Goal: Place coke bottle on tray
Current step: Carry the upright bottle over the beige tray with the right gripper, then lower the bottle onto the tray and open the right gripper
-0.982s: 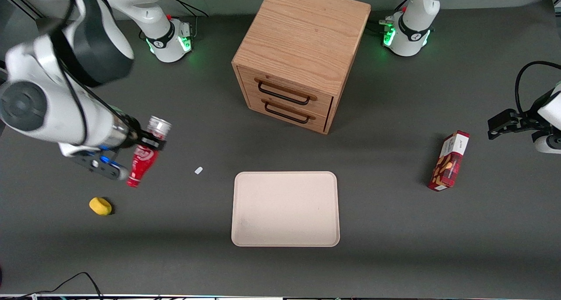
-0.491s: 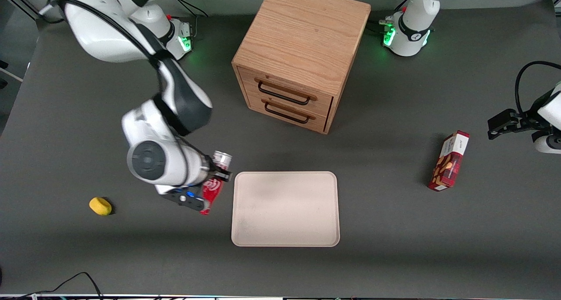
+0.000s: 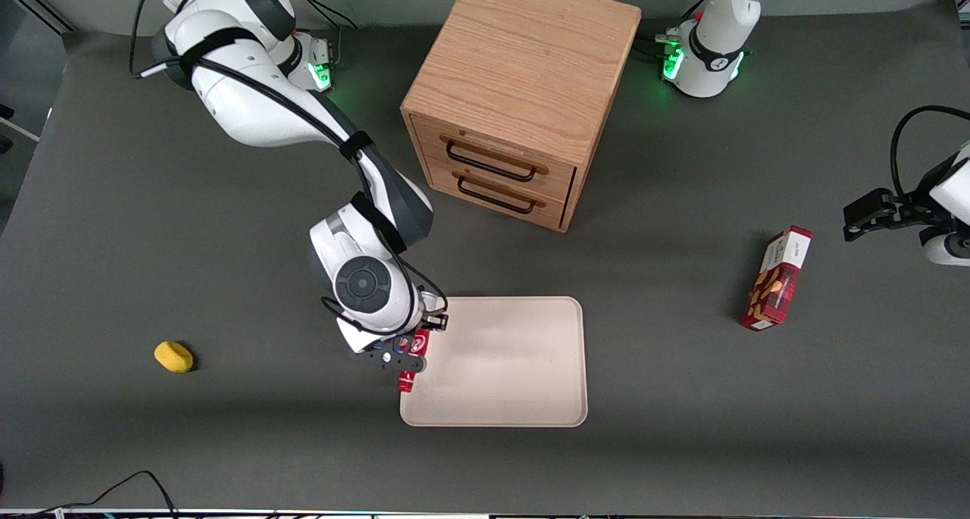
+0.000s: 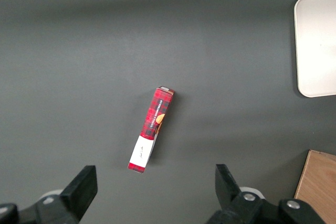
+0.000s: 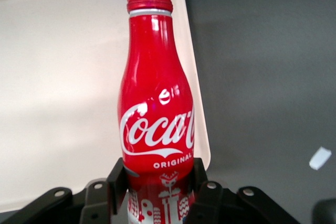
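Fingers (image 5: 118, 174) pinch the bottle (image 3: 409, 364) low on its body, over the tray (image 3: 515, 367) edge nearest my working arm.
In a few seconds I carried it here from near the lemon (image 3: 173, 356); I'd judge lowering comes next.

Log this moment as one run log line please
phase: carry | gripper: shut on coke bottle, above tray edge nearest working arm | bottle: not yet released

claw (image 5: 157, 182) gripping coke bottle (image 5: 155, 108), above tray (image 5: 58, 77)
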Tool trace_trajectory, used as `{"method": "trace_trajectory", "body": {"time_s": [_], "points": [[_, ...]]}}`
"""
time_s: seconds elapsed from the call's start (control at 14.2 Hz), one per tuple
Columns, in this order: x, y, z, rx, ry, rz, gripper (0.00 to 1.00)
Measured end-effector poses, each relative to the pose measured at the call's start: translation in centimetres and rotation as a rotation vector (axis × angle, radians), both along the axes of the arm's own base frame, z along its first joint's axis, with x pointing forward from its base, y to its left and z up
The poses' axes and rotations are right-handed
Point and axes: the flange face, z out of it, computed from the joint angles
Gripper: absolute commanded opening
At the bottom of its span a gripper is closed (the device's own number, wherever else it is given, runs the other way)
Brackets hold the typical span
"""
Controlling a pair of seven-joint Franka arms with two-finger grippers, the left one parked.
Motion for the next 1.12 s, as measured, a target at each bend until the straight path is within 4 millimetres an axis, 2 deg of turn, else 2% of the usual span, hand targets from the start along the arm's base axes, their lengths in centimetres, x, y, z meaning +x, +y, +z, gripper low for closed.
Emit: {"method": "trace_trajectory", "body": {"time_s": [0.49,0.7,1.12], "points": [[0.9,-0.8,-4.0,0.010,-0.018,0.184,0.00],[1.1,-1.1,-5.6,0.010,-0.020,0.204,0.00],[1.3,-1.4,-6.3,0.009,-0.028,0.201,0.00]]}}
